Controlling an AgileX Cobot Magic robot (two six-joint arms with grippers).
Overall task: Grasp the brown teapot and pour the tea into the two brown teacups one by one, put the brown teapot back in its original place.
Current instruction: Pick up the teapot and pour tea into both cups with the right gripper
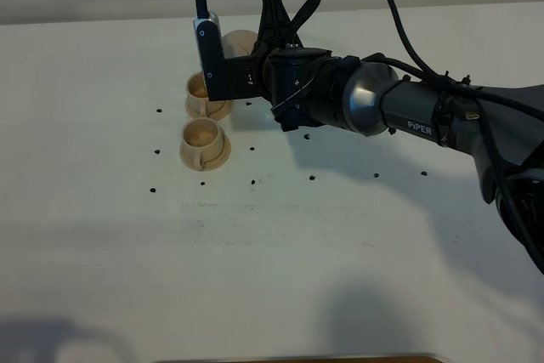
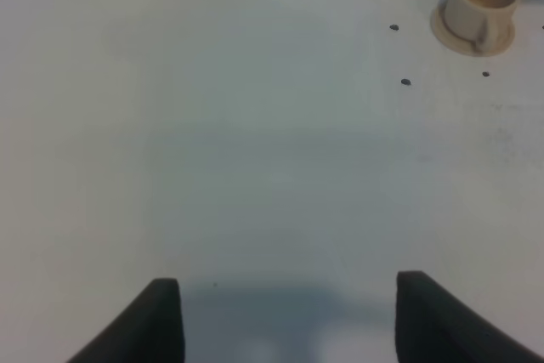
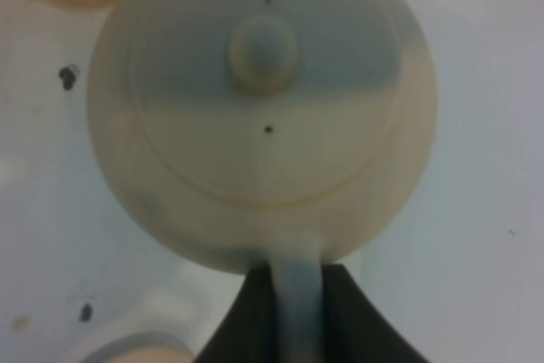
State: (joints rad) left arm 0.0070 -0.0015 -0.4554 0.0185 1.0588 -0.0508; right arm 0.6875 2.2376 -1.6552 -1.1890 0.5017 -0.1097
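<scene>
Brown teapot: the brown teapot (image 1: 240,40) sits in the upper middle of the high view, mostly hidden behind the right arm's wrist camera (image 1: 208,44). It is just to the upper right of the farther teacup. The right wrist view looks straight down on its round lid (image 3: 263,125) and knob (image 3: 263,50). Whether it rests on anything cannot be told.

Right gripper: the right gripper (image 3: 297,312) has its two dark fingers (image 3: 246,320) pinched on the teapot's loop handle (image 3: 297,282), one on each side.

Right arm: the right arm (image 1: 408,116) comes in from the right edge of the high view and reaches past the middle to the upper left.

Left gripper: the left gripper (image 2: 293,320) has its jaws spread wide with nothing between them, and only bare table beneath. It does not show in the high view.

Teacups: the farther teacup (image 1: 206,93) and the nearer teacup (image 1: 204,142) stand close together, left of centre in the high view. Each is upright on its own small saucer (image 1: 223,155). Their insides look pale tan. In the left wrist view they sit at the upper right corner, well apart from the left gripper.

Table: the white table (image 1: 255,278) carries scattered small dark dots (image 1: 252,182).
</scene>
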